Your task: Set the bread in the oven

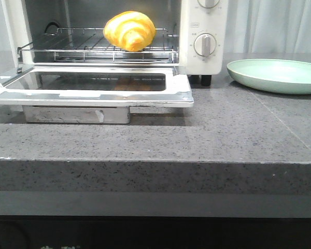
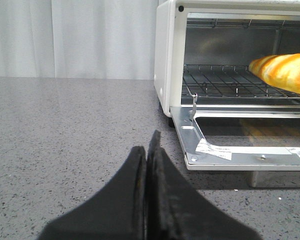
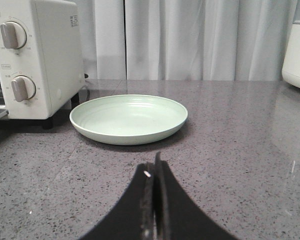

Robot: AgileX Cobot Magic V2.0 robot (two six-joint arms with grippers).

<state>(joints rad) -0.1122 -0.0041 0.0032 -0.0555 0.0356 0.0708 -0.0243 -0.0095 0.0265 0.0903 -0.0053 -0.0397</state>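
Both jaws pressed closed, empty. Glossy golden striped bread (image 1: 129, 30) resting on white oven's (image 1: 207, 62) rack, upper centre; next, lift glass door (image 1: 93, 89) squarely.

The left gripper (image 2: 149, 150) shows in its wrist view as two black fingers (image 2: 125, 200) pressed flat together, tips meeting in a thin seam with nothing between them, held level some way above the surface. The right gripper (image 3: 155, 167) sits the same way in its own wrist view: both dark fingers (image 3: 177, 215) closed against each other, nothing clamped, tips pointing forward. Neither arm nor gripper appears in the front view.
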